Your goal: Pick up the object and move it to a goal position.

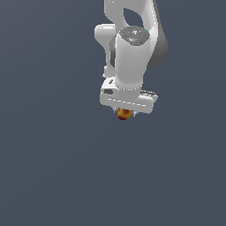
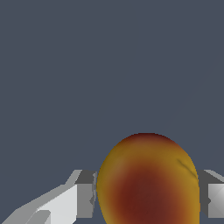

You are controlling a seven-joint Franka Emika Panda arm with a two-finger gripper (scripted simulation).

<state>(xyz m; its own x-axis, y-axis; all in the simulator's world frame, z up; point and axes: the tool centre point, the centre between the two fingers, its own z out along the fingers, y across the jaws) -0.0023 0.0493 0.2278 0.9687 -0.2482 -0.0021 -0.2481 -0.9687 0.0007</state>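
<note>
The object [image 1: 124,114] is a small orange-yellow egg-shaped lump with dark red blotches. In the exterior view it sits right under the white hand of my arm, only its top edge hidden by it. In the wrist view the object [image 2: 148,181] fills the space between my two fingers [image 2: 85,194], which press against its two sides. My gripper [image 1: 125,111] is shut on the object. The exterior view does not show whether the object rests on the floor or hangs above it.
A plain dark grey-blue surface [image 1: 53,167] fills both views. The white arm [image 1: 132,48] rises above the gripper toward the exterior view's top. No goal marker shows.
</note>
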